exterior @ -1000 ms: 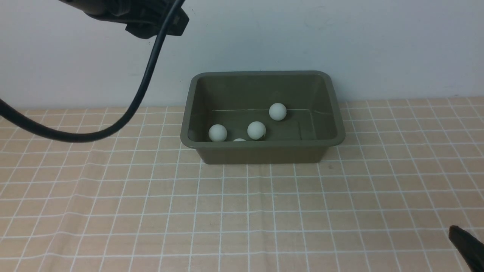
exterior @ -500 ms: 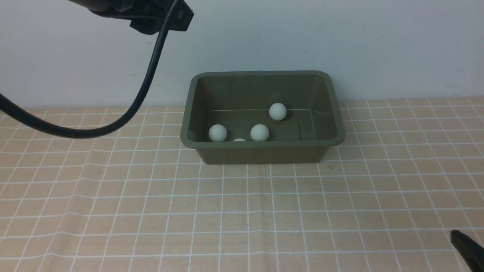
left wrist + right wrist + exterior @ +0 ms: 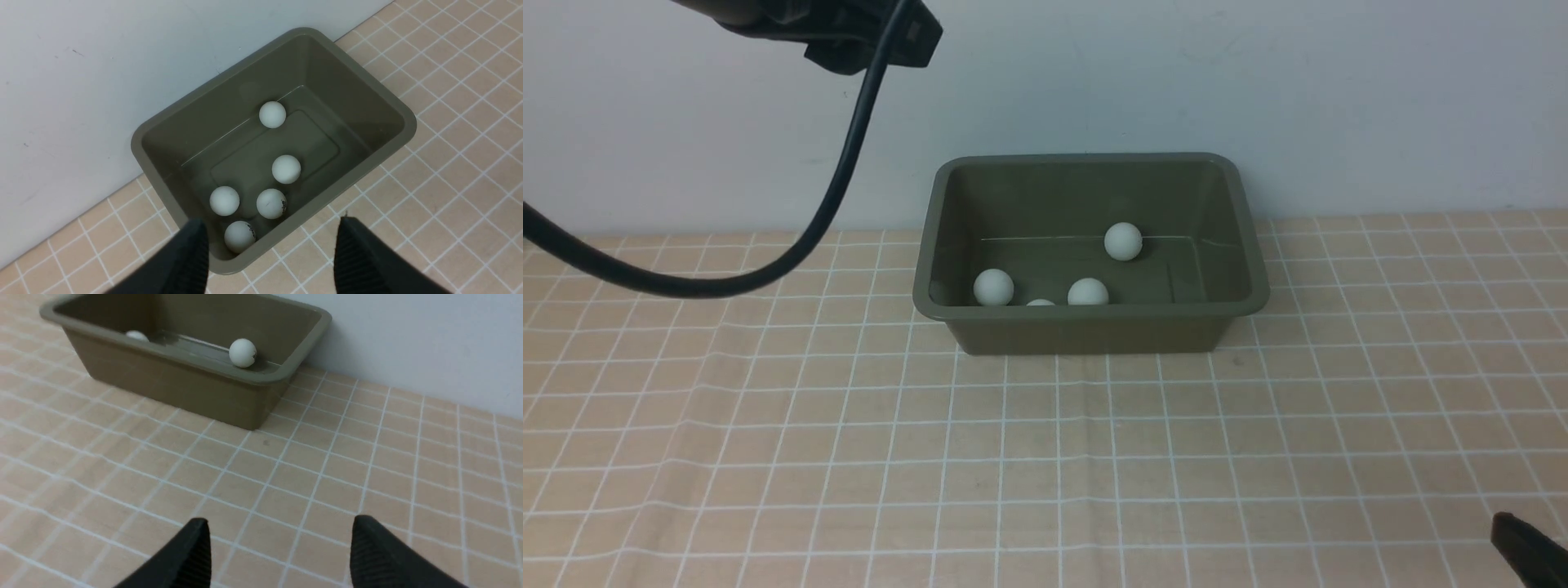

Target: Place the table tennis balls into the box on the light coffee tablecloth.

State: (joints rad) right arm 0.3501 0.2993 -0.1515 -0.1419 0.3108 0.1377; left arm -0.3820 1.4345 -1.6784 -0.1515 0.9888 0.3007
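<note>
The olive-green box [image 3: 1086, 331] stands on the light coffee tablecloth [image 3: 1045, 457] against the back wall. Several white table tennis balls lie inside it: one near the far wall [image 3: 272, 114], the others close together by the near wall [image 3: 286, 168] [image 3: 271, 203] [image 3: 224, 200] [image 3: 239, 236]. Two of them show dark print. My left gripper [image 3: 271, 226] hangs high above the box's near edge, open, with nothing between its fingers. My right gripper [image 3: 280, 520] is low over the cloth at the front right, open and empty.
The left arm [image 3: 866, 33] and its black cable [image 3: 792, 253] hang over the back left of the cloth. A pale wall [image 3: 1339, 98] rises right behind the box. A tip of the right gripper's fingers [image 3: 1531, 551] shows at the front right corner.
One ball in the box has rolled a little right and toward the near wall. The left arm shifted slightly right; the right gripper's finger tip sank a bit lower in the front view.
</note>
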